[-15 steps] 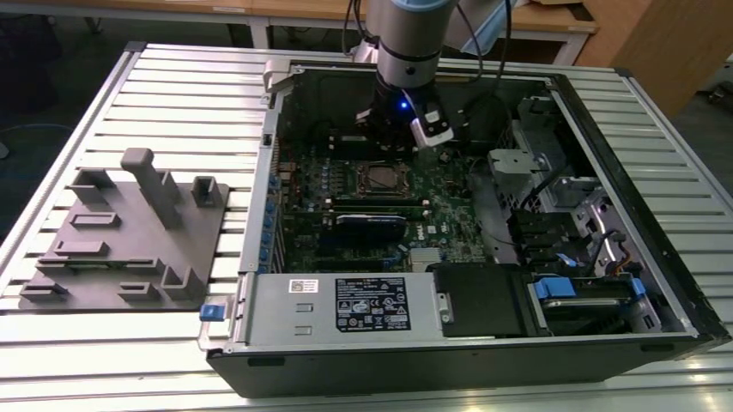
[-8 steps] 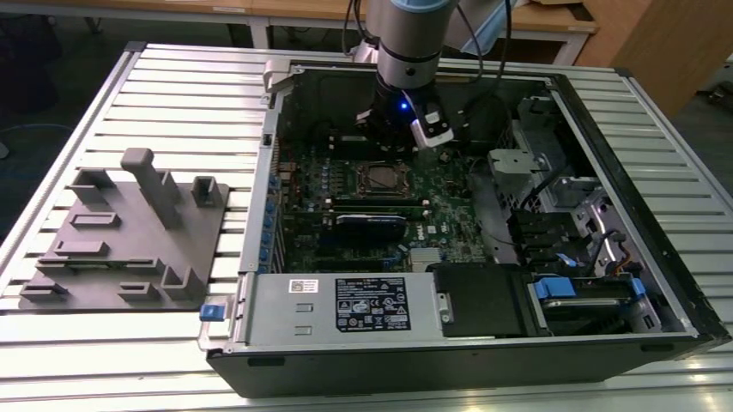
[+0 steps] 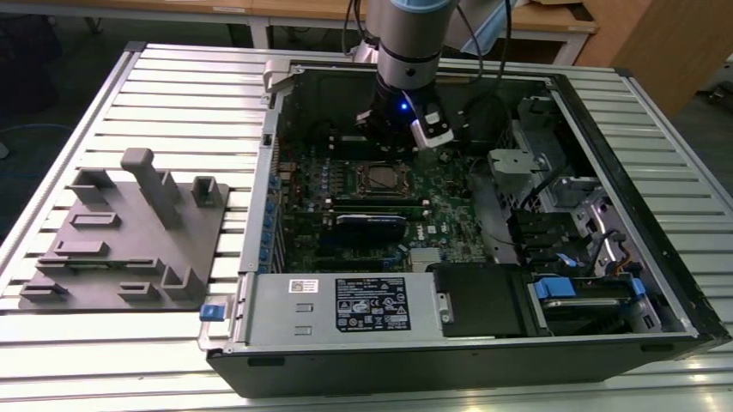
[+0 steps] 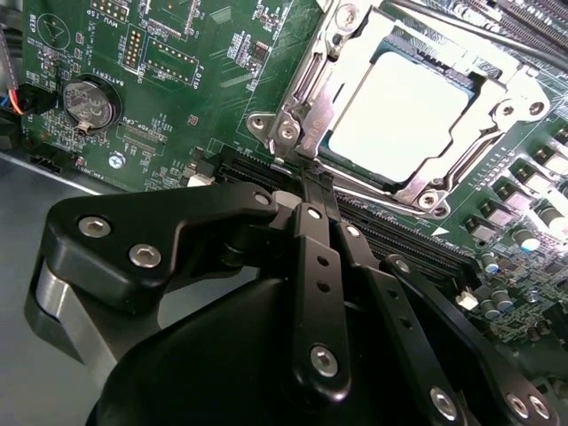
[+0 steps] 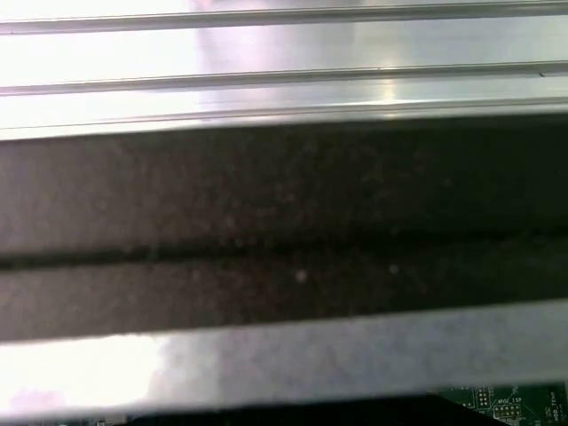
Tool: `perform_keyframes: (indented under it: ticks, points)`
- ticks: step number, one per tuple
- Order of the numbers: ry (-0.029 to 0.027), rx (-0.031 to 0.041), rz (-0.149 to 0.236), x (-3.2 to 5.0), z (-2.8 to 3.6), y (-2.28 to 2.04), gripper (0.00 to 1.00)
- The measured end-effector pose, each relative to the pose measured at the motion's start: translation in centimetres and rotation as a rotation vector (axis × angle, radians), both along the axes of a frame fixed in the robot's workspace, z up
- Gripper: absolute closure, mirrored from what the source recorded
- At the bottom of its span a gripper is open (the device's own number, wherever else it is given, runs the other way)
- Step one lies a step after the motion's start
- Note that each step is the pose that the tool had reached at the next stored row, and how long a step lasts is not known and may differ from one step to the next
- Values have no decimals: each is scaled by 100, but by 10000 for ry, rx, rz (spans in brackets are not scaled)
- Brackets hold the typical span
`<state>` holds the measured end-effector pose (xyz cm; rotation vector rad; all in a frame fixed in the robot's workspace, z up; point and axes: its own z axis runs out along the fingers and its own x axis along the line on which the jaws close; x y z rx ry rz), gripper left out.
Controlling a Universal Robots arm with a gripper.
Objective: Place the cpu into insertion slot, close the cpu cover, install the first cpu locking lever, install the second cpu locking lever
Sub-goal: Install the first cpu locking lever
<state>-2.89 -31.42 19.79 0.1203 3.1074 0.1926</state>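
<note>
The fingers (image 4: 316, 232) of my black gripper (image 4: 310, 182) are pressing together, their tips just beside the near corner of the small square metal-rimmed insertion slot (image 4: 424, 197). The flat silvery-grey cpu (image 4: 399, 115) is sitting inside, glare washing out its top, the thin silvery cpu cover (image 4: 300, 99) framing it. Long black card slots (image 4: 404, 238) are running just beside my tips on the green circuit board (image 4: 177, 53), inside the open black computer case (image 3: 458, 369).

The cpu (image 4: 399, 115) lies beneath the cpu cover (image 4: 306, 93); the gripper (image 4: 312, 182), fingers (image 4: 315, 266) pressed together, hangs just beside that cover's edge.
</note>
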Motion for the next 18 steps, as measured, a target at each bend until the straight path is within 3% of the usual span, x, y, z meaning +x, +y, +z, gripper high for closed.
perform_keyframes:
  ticks: [18]
  points:
    - [-1,-22,-1,3,11,-1,90]
